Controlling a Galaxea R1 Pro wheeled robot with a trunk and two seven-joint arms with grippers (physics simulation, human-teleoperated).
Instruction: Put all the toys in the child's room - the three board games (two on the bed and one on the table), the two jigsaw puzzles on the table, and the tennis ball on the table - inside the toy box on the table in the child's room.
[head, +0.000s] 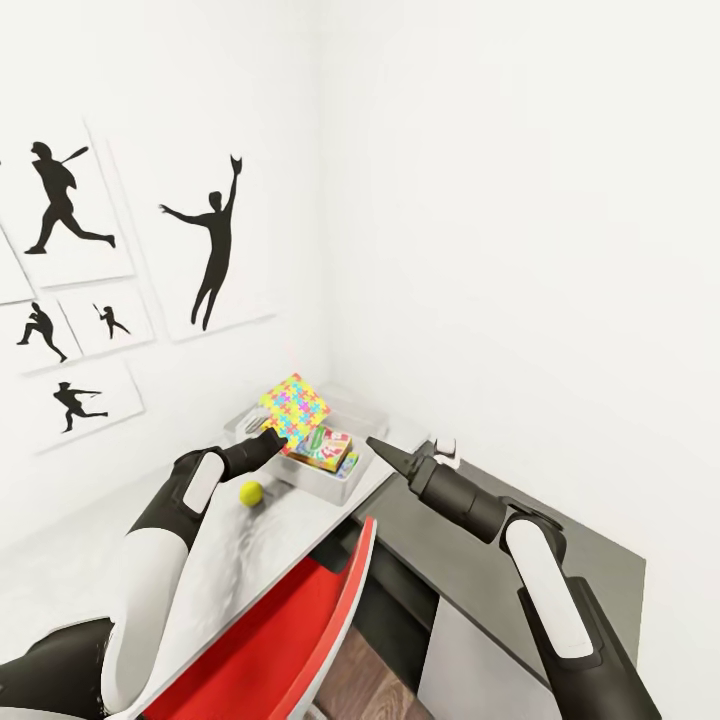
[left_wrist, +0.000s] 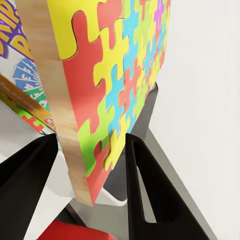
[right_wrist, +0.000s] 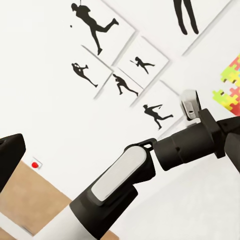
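We note the toy box (head: 345, 482) is partly hidden behind the jigsaw puzzle (head: 294, 407), which the left gripper (head: 272, 438) clamps by its lower edge, tilted above the box. The Skip-Bo box (head: 322, 447) lies inside. The tennis ball (head: 251, 492) rests on the table (head: 250, 560) beside the left wrist. The right gripper (head: 384, 450) hovers apart; we cannot tell its jaw state.

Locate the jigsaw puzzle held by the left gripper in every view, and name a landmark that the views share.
Head view: the jigsaw puzzle sits centre-left, tilted above the toy box, at the left gripper.
Left wrist view: its mosaic face and wooden edge run from the top to between the two black fingers.
Right wrist view: a corner shows at the right edge.
Shared landmark: the puzzle's own mosaic.
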